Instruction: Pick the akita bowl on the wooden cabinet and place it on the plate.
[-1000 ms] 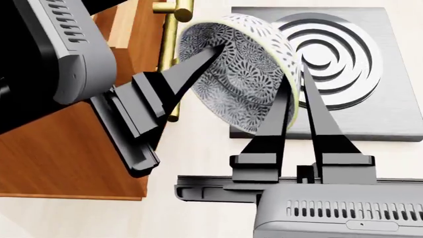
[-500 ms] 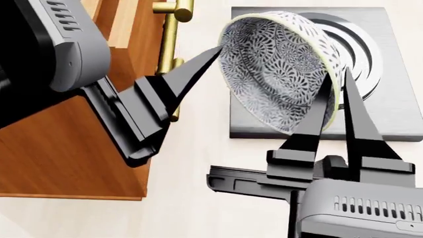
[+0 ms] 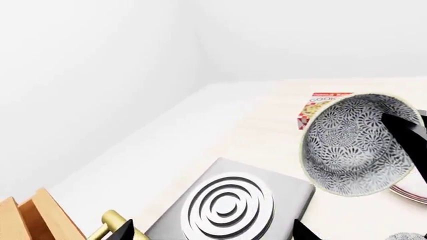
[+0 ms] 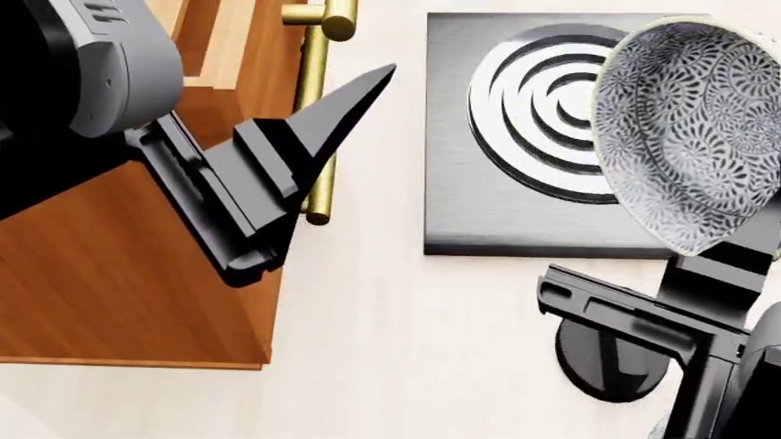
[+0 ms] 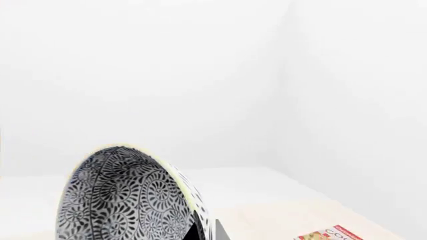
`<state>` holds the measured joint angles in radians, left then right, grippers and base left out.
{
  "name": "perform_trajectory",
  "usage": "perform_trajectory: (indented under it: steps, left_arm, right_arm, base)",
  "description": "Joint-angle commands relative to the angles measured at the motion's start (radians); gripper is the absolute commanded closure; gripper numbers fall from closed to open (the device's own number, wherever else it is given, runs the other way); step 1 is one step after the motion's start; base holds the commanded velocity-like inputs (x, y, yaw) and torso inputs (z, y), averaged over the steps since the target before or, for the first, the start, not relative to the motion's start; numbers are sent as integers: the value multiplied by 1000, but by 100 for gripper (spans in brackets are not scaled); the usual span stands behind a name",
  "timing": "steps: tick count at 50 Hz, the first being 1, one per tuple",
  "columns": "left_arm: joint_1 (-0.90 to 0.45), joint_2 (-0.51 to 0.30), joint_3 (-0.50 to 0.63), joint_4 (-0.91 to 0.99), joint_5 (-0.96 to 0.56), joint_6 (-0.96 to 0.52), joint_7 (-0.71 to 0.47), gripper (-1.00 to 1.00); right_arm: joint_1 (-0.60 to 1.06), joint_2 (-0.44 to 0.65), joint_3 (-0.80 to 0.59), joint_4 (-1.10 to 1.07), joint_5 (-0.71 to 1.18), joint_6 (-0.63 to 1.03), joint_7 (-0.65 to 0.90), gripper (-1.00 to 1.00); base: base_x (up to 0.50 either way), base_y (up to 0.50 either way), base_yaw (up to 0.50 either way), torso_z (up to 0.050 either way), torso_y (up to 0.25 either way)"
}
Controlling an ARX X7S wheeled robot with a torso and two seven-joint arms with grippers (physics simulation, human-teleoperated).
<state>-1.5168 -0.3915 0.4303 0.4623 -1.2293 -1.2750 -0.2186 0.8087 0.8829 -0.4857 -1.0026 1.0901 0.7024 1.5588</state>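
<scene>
1. Head view: the large orange-brown wood-grain cabinet fills the left side, with a brass bar handle along its edge. The left gripper hangs over the cabinet's edge beside that handle. Only one black tapered finger shows, so I cannot tell whether its fingers are apart or together; nothing is held in it. To the right lies the grey square stove with a raised spiral ring on the pale counter. The small deep white bowl with the dense dark blue-grey floral pattern is tipped on its side in the air over the stove's right part. The right gripper is clamped on its rim from below.

2. Left wrist view: the patterned bowl is up in the air, its opening turned toward the camera, with a black finger across its rim. Behind it, part of a red-and-white printed box lies on the counter. A sliver of the round white plate with red-orange rings shows just under the bowl. The stove lies nearer the cabinet's corner.

3. Right wrist view: the bowl stands on edge close to the camera, its rim pinched between the black fingers.
</scene>
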Motion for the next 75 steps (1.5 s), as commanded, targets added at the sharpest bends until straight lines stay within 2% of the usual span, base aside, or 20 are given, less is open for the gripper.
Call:
perform_trajectory:
  steps: [1, 11, 21, 28, 35, 37, 49, 60, 67, 75]
  left_arm:
    - [6, -1, 4, -2, 0, 13, -5, -100]
    - [10, -8, 8, -3, 0, 23, -4, -100]
    - [22, -22, 4, 3, -3, 37, -5, -100]
    - [28, -29, 9, 5, 2, 46, -2, -100]
    - [32, -30, 16, 1, 11, 56, 4, -100]
    - [32, -30, 19, 0, 14, 59, 6, -100]
    - [42, -34, 24, 3, 13, 69, 1, -100]
    - [54, -45, 22, 7, 9, 79, -4, -100]
    - [61, -51, 21, 10, 8, 87, -6, -100]
    - [64, -56, 24, 8, 9, 93, -3, -100]
  right_arm:
    - [-138, 36, 280, -44, 87, 111, 11, 100]
    - [-279, 180, 326, -44, 60, -49, 12, 100]
    - [-580, 327, 508, -45, 30, -236, 12, 100]
    - [-974, 398, 801, -45, 4, -375, 12, 100]
    - [-1491, 410, 1212, -45, -27, -522, 12, 100]
    - [-1591, 402, 1299, -45, -29, -546, 11, 100]
    - [-1593, 324, 1353, -45, -19, -502, -34, 100]
    - [-1590, 325, 1346, -44, 3, -497, -38, 100]
    - [-1530, 363, 1269, 37, 17, -488, -60, 100]
    - [-1468, 393, 1099, 176, 11, -592, -104, 100]
  base:
    - [0, 0, 0, 0, 0]
    - [0, 0, 0, 0, 0]
    - [0, 0, 0, 0, 1]
    - [0, 0, 0, 0, 0]
    - [0, 0, 0, 0, 0]
    - [0, 0, 0, 0, 0]
    - [0, 0, 0, 1, 0]
    - [0, 0, 0, 0, 1]
    - [0, 0, 0, 0, 0]
    - [0, 0, 0, 0, 0]
